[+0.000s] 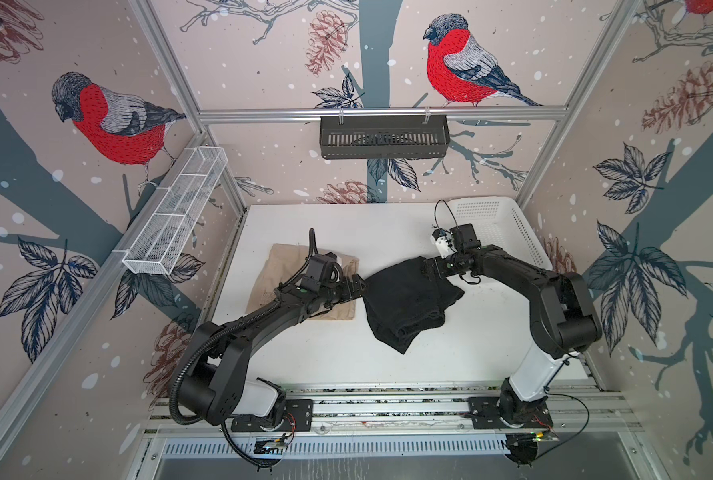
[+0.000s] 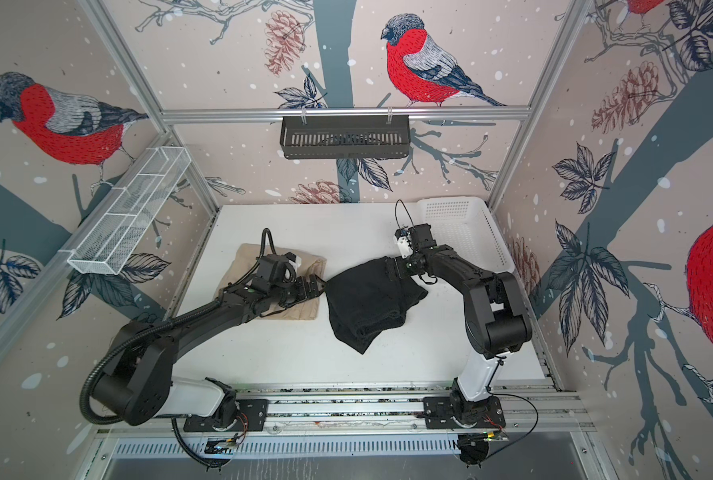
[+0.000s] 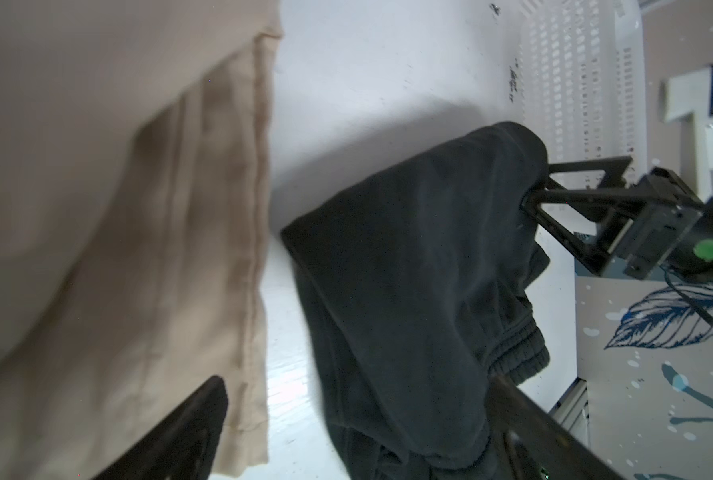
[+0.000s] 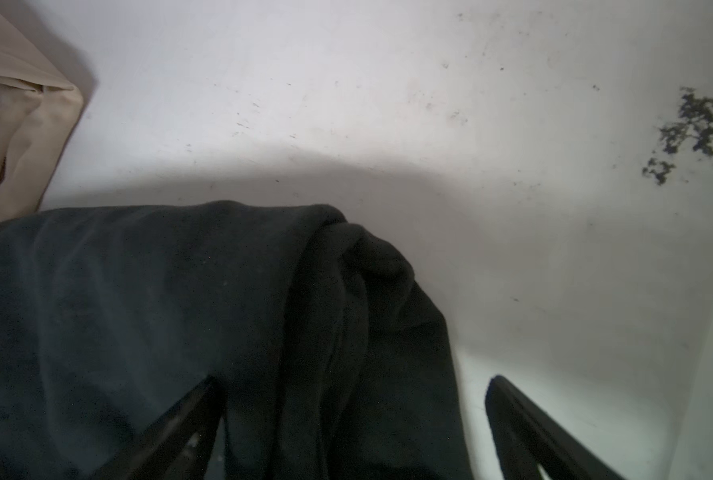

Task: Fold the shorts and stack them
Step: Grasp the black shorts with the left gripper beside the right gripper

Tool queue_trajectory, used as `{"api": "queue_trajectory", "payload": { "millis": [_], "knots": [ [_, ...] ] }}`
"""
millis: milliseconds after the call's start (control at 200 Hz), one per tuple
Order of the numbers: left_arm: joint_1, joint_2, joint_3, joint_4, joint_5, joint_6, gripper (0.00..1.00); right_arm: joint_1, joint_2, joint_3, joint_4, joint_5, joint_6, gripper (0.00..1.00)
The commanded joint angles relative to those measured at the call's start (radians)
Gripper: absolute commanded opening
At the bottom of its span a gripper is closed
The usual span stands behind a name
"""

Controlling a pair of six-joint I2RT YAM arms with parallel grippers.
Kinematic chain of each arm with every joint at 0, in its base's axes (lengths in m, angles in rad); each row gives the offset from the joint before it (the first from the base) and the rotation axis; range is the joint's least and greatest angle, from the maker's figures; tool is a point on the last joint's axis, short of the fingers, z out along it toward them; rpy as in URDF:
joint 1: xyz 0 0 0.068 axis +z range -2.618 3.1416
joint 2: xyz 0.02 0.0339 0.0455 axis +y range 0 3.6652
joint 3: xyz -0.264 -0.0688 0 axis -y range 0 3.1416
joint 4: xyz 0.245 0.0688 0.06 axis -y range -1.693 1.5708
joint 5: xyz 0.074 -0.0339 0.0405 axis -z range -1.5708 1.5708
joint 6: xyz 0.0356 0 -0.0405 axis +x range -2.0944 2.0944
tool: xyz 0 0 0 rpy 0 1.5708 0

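On the white table (image 1: 388, 365), showing tan shorts (image 1: 286, 259) folded left, black shorts (image 1: 408, 303) rumpled; poising left gripper (image 1: 360, 286), right gripper (image 1: 426, 268) agape; tidying, stacking pending.

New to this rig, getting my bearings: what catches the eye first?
The black shorts, a rumpled heap at the middle of the table, with the left arm and right arm reaching to them from either side. Then the beige shorts lying flat beside them, partly under the left arm, and the white basket in the far right corner.
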Motion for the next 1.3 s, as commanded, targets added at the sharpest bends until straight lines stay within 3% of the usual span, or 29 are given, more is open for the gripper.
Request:
{"api": "queue_trajectory", "payload": {
  "millis": [0, 145, 540, 675, 965, 1065, 1165, 1296],
  "knots": [
    [-0.056, 0.016, -0.014, 0.160, -0.022, -0.059, 0.97, -0.025, 0.026, 0.014, -0.004, -0.032, -0.040, 1.00],
    [-0.093, 0.074, -0.072, 0.295, 0.013, -0.144, 0.97, -0.024, 0.077, 0.017, 0.005, -0.096, -0.060, 1.00],
    [-0.171, 0.213, -0.063, 0.351, 0.011, -0.191, 0.97, -0.019, 0.168, 0.022, 0.046, -0.118, -0.051, 1.00],
    [-0.178, 0.240, -0.060, 0.344, 0.010, -0.190, 0.97, -0.020, 0.165, 0.009, 0.054, -0.162, -0.039, 0.82],
    [-0.192, 0.266, -0.028, 0.271, -0.013, -0.163, 0.94, -0.024, 0.092, -0.062, 0.101, -0.226, 0.023, 0.26],
    [-0.193, 0.278, -0.024, 0.286, -0.011, -0.161, 0.80, -0.029, 0.055, -0.099, 0.140, -0.229, 0.081, 0.15],
    [-0.193, 0.301, 0.010, 0.281, -0.009, -0.146, 0.44, -0.029, 0.010, -0.144, 0.168, -0.226, 0.120, 0.08],
    [-0.193, 0.337, 0.067, 0.275, 0.008, -0.123, 0.12, -0.023, -0.043, -0.199, 0.196, -0.234, 0.176, 0.03]
  ]
}}
